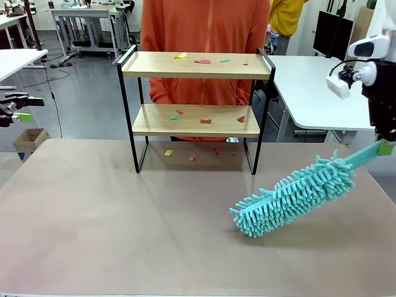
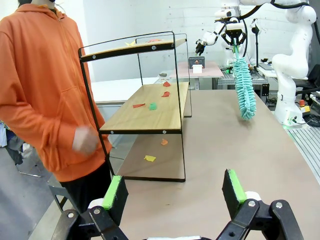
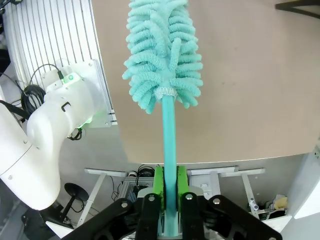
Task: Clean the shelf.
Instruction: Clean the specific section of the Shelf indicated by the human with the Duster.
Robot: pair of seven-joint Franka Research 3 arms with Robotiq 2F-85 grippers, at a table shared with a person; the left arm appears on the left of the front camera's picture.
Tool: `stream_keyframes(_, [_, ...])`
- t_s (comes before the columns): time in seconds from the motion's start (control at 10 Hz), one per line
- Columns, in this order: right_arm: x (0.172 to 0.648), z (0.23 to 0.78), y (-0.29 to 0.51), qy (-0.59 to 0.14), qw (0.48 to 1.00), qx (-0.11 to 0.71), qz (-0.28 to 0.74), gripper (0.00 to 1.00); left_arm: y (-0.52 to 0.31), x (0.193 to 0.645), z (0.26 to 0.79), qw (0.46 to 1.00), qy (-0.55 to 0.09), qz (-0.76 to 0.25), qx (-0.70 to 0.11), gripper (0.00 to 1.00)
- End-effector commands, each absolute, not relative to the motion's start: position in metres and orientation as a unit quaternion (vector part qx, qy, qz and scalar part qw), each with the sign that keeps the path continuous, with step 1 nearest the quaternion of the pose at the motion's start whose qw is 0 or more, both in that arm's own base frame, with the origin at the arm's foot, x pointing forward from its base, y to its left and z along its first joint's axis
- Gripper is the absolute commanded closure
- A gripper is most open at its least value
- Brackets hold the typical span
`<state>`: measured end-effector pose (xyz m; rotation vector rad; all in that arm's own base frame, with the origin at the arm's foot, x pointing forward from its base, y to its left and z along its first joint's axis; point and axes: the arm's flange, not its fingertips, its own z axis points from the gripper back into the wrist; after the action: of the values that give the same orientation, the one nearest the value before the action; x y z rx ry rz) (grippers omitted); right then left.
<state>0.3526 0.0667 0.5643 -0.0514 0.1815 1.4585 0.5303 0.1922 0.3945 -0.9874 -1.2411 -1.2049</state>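
The shelf [image 1: 197,64], two light wooden boards in a black frame, stands at the table's far middle, also in the left wrist view [image 2: 145,112]. Small coloured paper scraps [image 1: 202,61] lie on both boards and on the table beneath. My right gripper [image 1: 385,147] is at the right edge, shut on the handle of a teal fluffy duster [image 1: 291,197] whose head hangs low over the table, right of the shelf. The right wrist view shows the duster [image 3: 162,55] and pads [image 3: 159,187] clamped on its handle. My left gripper [image 1: 21,108] hovers at the far left, open [image 2: 175,192].
A person in an orange hoodie [image 1: 204,28] stands right behind the shelf, one hand [image 2: 85,140] loosely closed. White tables [image 1: 309,86] stand to the right and left behind. Brown tabletop [image 1: 124,216] stretches bare in front of the shelf.
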Motion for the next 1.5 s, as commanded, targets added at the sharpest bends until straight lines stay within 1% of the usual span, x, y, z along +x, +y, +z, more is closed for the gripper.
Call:
stream_keyframes(0.0, [0.3527, 0.5647, 0.0652, 0.085, 0.741, -0.026, 0.665, 0.87, 0.1916, 0.5283, 0.3973, 0.540, -0.524, -0.508, -0.418, 0.00])
stream_keyframes(1.4, [0.3527, 0.5647, 0.0652, 0.085, 0.741, -0.026, 0.665, 0.87, 0.1916, 0.5283, 0.3973, 0.540, -0.524, -0.508, -0.418, 0.00])
